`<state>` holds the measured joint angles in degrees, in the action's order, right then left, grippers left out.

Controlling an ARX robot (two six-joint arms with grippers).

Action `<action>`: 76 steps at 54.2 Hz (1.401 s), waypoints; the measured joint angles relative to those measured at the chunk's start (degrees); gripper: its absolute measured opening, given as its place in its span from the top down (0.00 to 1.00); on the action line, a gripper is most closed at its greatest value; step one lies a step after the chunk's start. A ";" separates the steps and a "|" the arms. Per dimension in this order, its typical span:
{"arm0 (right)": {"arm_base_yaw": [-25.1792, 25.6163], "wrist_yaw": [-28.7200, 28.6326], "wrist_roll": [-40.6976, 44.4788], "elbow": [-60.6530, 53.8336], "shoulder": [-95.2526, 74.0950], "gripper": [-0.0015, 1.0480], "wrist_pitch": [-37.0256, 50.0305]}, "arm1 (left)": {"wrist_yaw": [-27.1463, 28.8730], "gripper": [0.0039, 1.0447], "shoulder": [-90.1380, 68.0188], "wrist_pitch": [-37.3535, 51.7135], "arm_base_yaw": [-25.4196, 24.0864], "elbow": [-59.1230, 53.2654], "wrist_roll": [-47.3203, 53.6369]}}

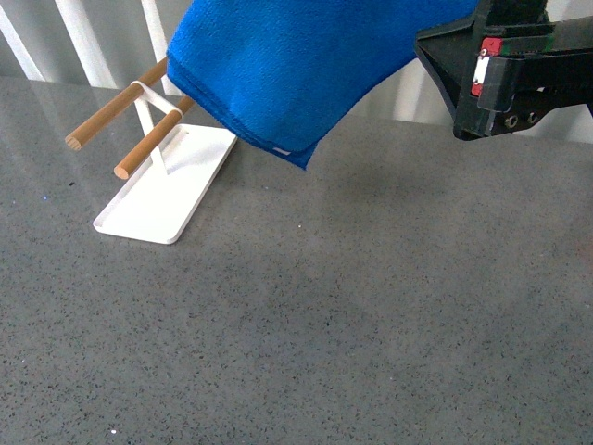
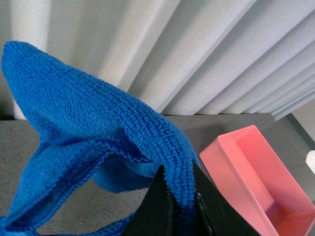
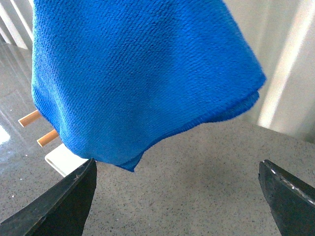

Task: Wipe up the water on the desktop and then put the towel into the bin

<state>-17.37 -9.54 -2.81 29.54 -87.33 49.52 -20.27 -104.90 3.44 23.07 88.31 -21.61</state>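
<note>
Above the far part of the desk (image 1: 324, 315), the towel (image 1: 296, 65) hangs clear of the surface, its lowest corner over bare desk just right of the white tray (image 1: 162, 199) of the rack with two wooden rods (image 1: 120, 111). It touches neither desk nor bin. The left wrist view shows the left pincer (image 2: 178, 183) closed to a narrow gap on a fold of the cloth and carrying its weight. The pink bin (image 2: 246, 162) stands beyond on the desk, nothing visible inside the part shown. The right pincer (image 3: 177, 164) is spread wide and holds nothing. Its two fingers sit just in front of the hanging cloth; contact with it cannot be confirmed. No puddle can be made out on the speckled surface, though gloss makes this uncertain. Judgement: the towel is in hand and airborne, whether the wipe is finished cannot be told, and the drop into the bin is not yet done.
</note>
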 joint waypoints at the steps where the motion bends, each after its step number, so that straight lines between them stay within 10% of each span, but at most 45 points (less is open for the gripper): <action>1: 0.00 0.02 0.04 0.15 -0.22 0.07 0.09 | -0.22 0.97 0.00 0.00 0.02 -0.02 -0.15; 36: 1.55 -2.43 -0.31 13.03 -13.03 0.08 4.17 | -8.48 0.97 0.15 1.44 -0.66 -1.81 -5.49; 64: 0.48 -2.36 -4.28 13.99 -16.17 0.94 12.24 | -10.86 0.97 -0.94 4.07 -2.21 -1.81 -7.17; 76: 2.56 -2.34 -5.25 13.97 -15.21 0.97 12.79 | -11.52 0.97 -2.38 4.74 -3.30 -1.81 -7.21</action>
<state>-14.81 -11.88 -8.05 43.51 -102.54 62.30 -31.79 -107.28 8.19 19.77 86.50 -28.82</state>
